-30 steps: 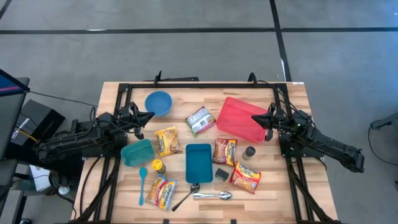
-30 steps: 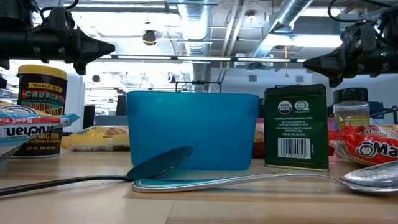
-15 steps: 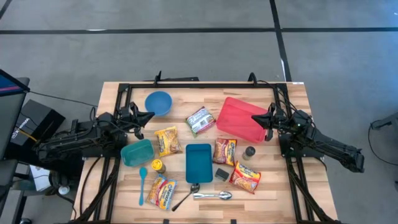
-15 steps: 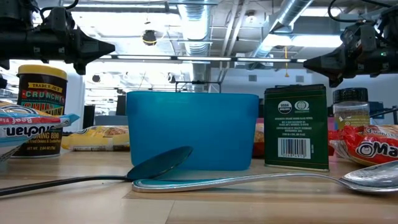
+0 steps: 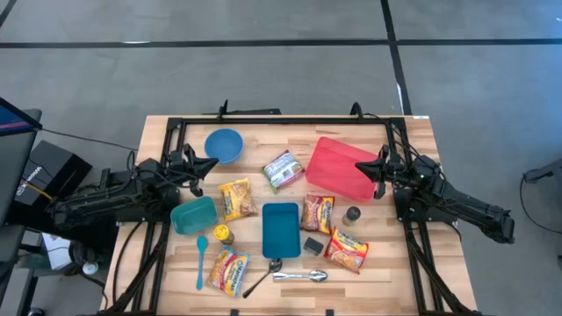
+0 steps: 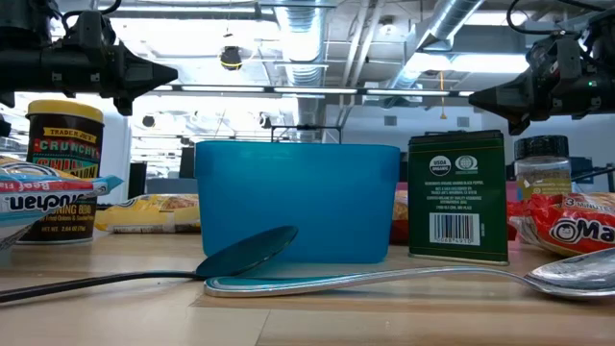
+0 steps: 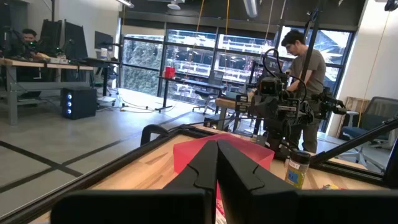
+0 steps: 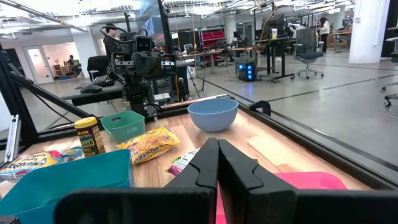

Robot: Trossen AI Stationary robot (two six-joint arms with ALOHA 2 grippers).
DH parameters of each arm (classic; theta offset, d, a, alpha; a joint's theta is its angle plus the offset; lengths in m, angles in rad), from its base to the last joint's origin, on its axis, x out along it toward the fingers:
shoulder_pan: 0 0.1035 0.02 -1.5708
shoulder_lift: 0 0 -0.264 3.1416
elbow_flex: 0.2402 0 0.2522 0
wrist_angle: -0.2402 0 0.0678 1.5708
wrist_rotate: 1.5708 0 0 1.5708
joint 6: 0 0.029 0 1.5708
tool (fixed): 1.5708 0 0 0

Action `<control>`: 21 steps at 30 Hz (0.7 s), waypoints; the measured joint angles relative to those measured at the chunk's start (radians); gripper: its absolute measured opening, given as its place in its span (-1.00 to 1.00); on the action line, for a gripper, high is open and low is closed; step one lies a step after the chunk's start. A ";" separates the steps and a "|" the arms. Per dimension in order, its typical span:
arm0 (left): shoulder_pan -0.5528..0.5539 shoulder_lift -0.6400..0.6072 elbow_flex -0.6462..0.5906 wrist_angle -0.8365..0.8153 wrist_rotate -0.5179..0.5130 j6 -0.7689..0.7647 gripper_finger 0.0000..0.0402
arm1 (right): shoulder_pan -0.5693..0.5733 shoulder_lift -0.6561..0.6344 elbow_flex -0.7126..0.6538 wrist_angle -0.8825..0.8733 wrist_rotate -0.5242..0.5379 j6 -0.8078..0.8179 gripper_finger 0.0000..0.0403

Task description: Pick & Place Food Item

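spoons (image 5: 290, 275) lay nearest, then noodle packets (image 5: 348, 248) around the blue tub (image 5: 281, 230), none picked. left gripper (image 5: 209, 163) and right gripper (image 5: 360, 166) hovered pinched closed, empty, likely parked. red tray (image 5: 338, 167) far back, probably the drop spot.

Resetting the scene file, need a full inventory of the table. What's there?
bowl: 1, blue, back left
red tray: 1, back right
blue tub: 1, centre front
teal tub: 1, left
noodle packs: 4, yellow/red; beside the teal tub, front left, right of the blue tub, front right
silver pack: 1, left of the red tray
jar: 1, yellow lid, front of the teal tub
shaker: 1, dark lid, right
tin: 1, dark, by the blue tub
teal spoon: 1, front left
metal spoons: 2, front centre
left pincer: shut, near the bowl
right pincer: shut, over the red tray
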 joint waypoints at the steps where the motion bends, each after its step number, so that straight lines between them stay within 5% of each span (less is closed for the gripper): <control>1: 0.000 0.000 0.000 0.000 0.000 0.000 -0.99 | 0.000 0.000 0.000 0.000 0.000 0.000 -1.00; 21: 0.000 0.000 0.000 0.000 0.000 0.009 -0.99 | 0.000 0.000 0.000 0.000 0.000 0.000 -1.00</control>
